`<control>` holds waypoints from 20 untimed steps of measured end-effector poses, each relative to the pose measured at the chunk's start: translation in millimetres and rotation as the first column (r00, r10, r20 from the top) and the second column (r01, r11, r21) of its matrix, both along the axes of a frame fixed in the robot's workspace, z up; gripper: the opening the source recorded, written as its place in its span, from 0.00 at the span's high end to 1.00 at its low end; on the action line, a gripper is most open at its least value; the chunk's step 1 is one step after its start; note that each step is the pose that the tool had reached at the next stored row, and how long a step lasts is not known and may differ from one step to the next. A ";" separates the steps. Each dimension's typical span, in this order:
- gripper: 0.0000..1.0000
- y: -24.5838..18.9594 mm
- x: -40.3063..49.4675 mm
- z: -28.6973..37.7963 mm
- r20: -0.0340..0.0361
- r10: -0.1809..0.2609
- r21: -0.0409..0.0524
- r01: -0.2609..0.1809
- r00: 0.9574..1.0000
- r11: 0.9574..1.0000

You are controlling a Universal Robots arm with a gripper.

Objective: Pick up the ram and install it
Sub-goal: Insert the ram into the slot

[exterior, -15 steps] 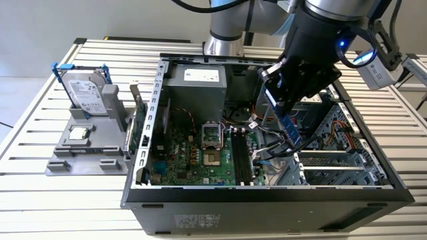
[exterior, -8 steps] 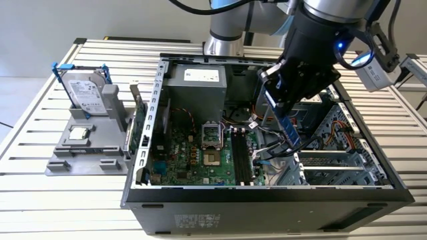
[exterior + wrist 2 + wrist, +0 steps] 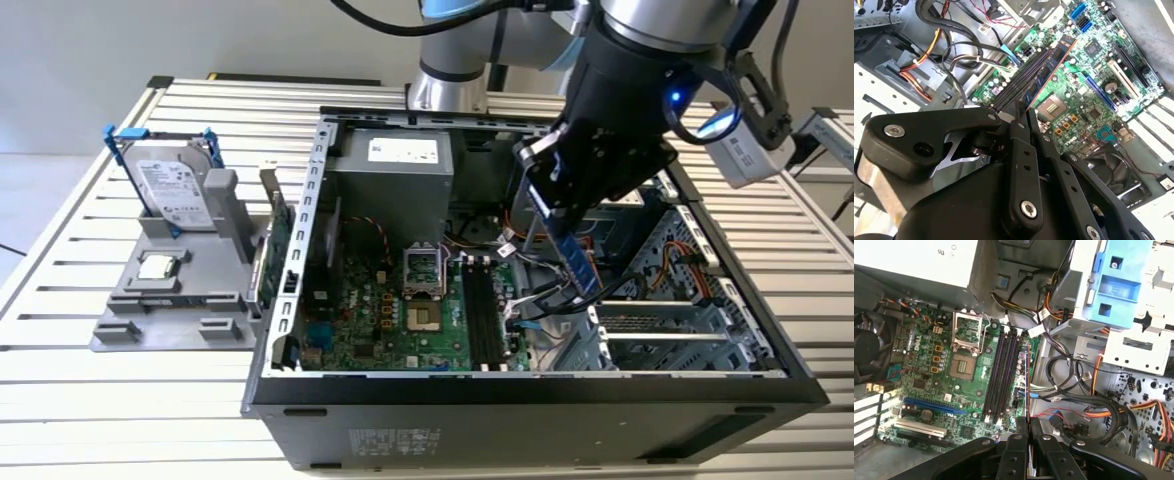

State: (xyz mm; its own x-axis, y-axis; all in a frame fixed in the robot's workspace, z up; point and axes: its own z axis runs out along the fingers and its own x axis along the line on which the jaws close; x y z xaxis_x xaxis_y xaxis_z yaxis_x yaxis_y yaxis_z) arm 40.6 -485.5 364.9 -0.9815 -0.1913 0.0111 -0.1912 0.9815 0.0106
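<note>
The ram is a narrow blue-green stick, and my gripper is shut on its upper end. It hangs tilted inside the open computer case, above and to the exterior view's right of the black memory slots, not touching them. In the second wrist view the ram runs out from the fingers alongside the slots. The first wrist view shows the ram edge-on, just beside the slots, rising from the gripper.
A silver hard drive stands in a grey holder outside the case, with a green card next to the case wall. Inside are the power supply, the CPU socket, loose cables and a drive cage.
</note>
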 end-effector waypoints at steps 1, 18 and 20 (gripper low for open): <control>1.00 0.2 0.0 -0.6 0.000 0.000 0.000 0.000 1.000 1.000; 1.00 3.1 -0.5 -8.1 0.000 -0.013 -0.004 0.013 1.000 1.000; 1.00 3.5 -0.5 -9.2 0.000 -0.014 -0.004 0.014 1.000 1.000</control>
State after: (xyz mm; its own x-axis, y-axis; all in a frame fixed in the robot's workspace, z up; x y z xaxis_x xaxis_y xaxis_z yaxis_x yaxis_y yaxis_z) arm 40.1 -482.0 355.8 -0.9840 -0.1779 0.0116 -0.1778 0.9840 0.0068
